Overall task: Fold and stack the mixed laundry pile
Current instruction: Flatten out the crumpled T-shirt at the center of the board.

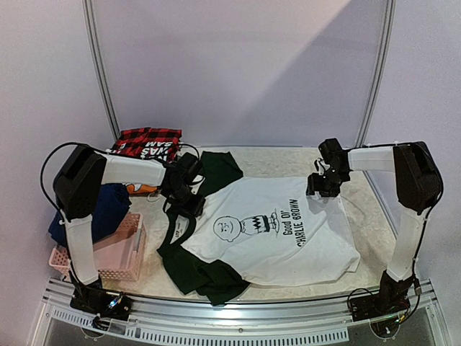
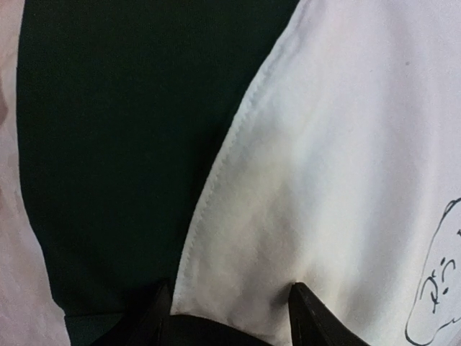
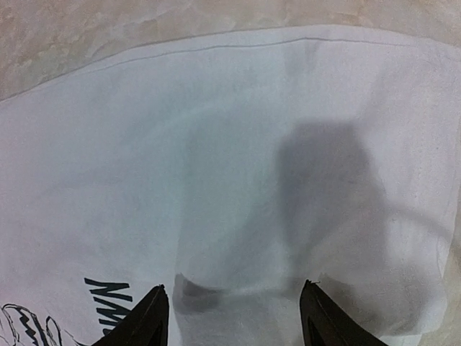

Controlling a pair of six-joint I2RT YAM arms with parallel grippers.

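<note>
A white T-shirt (image 1: 277,231) with a black cartoon print and dark green sleeves lies spread flat across the table. My left gripper (image 1: 189,194) is open, low over the shirt's collar and shoulder seam; in the left wrist view its fingertips (image 2: 160,306) straddle white cloth (image 2: 324,144) next to the dark sleeve (image 2: 122,144). My right gripper (image 1: 322,186) is open over the shirt's far hem; in the right wrist view its fingertips (image 3: 153,310) stand apart on white cloth (image 3: 238,166). A red-and-black plaid piece (image 1: 148,143) lies folded at the back left. A navy piece (image 1: 108,209) lies at the left.
A pink lattice basket (image 1: 119,252) stands at the front left beside the left arm. A metal rail (image 1: 238,321) runs along the table's near edge. Curved frame poles rise at the back left and back right. Bare table (image 1: 374,209) shows right of the shirt.
</note>
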